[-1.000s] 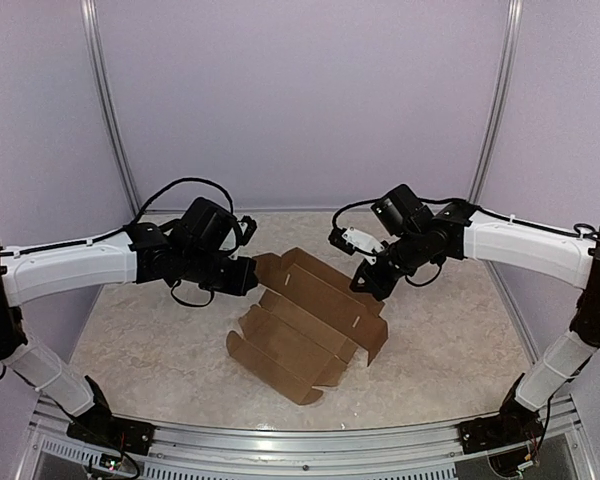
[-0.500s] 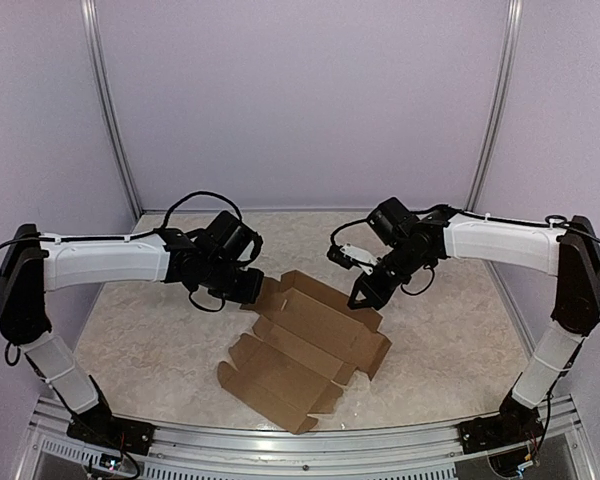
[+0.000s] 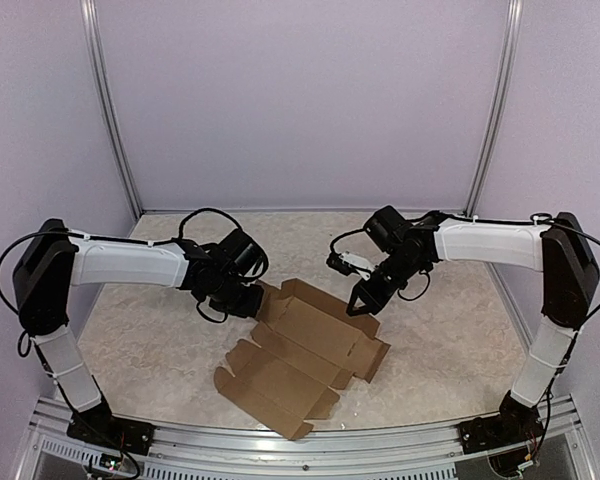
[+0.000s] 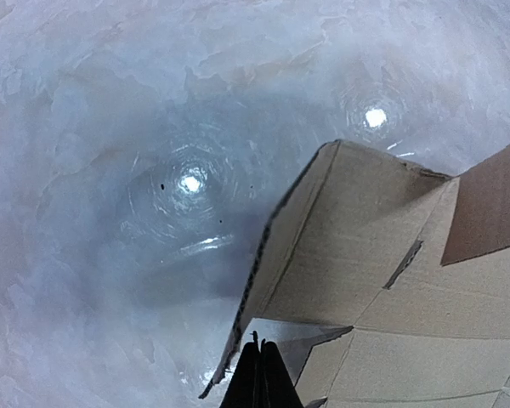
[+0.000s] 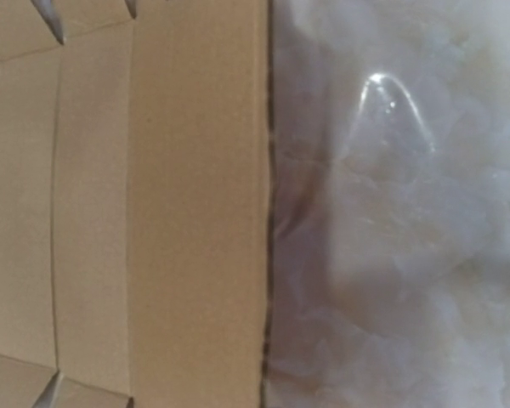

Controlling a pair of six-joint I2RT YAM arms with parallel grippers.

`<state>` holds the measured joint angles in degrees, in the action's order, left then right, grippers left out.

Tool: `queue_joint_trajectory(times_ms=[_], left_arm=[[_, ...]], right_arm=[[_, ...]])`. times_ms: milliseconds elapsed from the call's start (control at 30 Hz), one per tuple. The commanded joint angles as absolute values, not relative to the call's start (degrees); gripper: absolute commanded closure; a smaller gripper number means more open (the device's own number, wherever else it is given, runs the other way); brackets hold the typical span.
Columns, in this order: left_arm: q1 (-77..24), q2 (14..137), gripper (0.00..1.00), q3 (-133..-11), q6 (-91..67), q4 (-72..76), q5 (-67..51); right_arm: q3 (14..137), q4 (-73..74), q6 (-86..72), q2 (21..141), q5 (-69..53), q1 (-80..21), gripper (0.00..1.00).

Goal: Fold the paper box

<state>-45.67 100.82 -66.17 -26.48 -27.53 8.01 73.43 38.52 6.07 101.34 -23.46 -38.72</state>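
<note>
Paper box (image 3: pixel 300 350) lies unfolded mid-table (image 3: pixel 150 340), creases running far-left to near-right. Both arms reach inward, low. Left end effector (image 3: pixel 252 300) closed at its far-left flap; right end effector (image 3: pixel 360 303) closed, tip down at its far edge.

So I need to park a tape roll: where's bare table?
Bare table left of the paper box, right of it, and along the back wall. Crowded mid-table: left gripper and right gripper at the box's far edge.
</note>
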Motion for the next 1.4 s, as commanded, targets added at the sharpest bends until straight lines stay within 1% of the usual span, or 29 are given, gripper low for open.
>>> queue_joint_trajectory(times_ms=[0,300,533,1067,1367], left_arm=[[-45.3,103.0,1.0,-64.6,-27.2,-28.1,9.2],[-46.3,103.9,1.0,-62.8,-27.5,-27.9,8.9],[-46.5,105.5,1.0,-63.8,-27.5,-26.2,6.8],[-49.0,101.9,1.0,-63.6,-27.7,-23.6,0.4],[-51.5,102.3,1.0,-64.2,-27.5,-22.5,-2.1]], right_arm=[[72.6,37.2,4.9,102.2,-24.7,-37.7,1.0],[72.0,36.1,3.8,102.8,-24.9,-37.2,1.0],[71.7,35.5,3.2,102.9,-26.1,-37.2,1.0],[70.8,33.1,0.4,102.3,-23.0,-37.2,1.0],[70.6,32.2,0.1,102.5,-22.2,-37.2,1.0]])
